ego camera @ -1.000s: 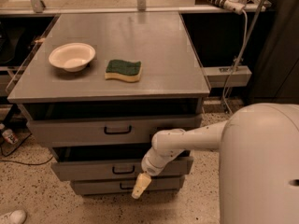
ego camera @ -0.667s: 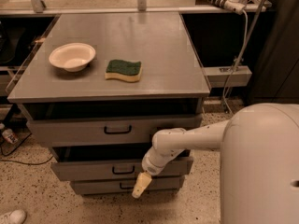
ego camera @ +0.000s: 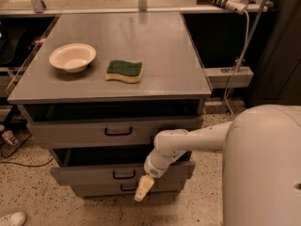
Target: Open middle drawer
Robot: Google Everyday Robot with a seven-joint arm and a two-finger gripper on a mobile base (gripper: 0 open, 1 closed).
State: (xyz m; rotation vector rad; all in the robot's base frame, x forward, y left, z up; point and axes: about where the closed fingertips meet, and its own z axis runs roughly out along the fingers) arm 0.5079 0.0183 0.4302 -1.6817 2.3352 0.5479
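Note:
The middle drawer (ego camera: 89, 175) is a grey metal front with a small black bar handle (ego camera: 123, 174). It sits between a taller top drawer (ego camera: 70, 133) and a narrower bottom drawer (ego camera: 99, 189). It stands pulled out a little, with a dark gap above it. My gripper (ego camera: 142, 189) hangs on the white arm (ego camera: 197, 140) in front of the drawers. It is just right of and slightly below the middle drawer's handle, pointing down and left. It does not hold the handle.
The top drawer also stands pulled out under the grey cabinet top (ego camera: 160, 46), which bears a white bowl (ego camera: 72, 57) and a green-and-yellow sponge (ego camera: 124, 71). The robot's white body (ego camera: 263, 168) fills the lower right. The floor (ego camera: 28, 197) is speckled, and a cable (ego camera: 237, 55) hangs at the right.

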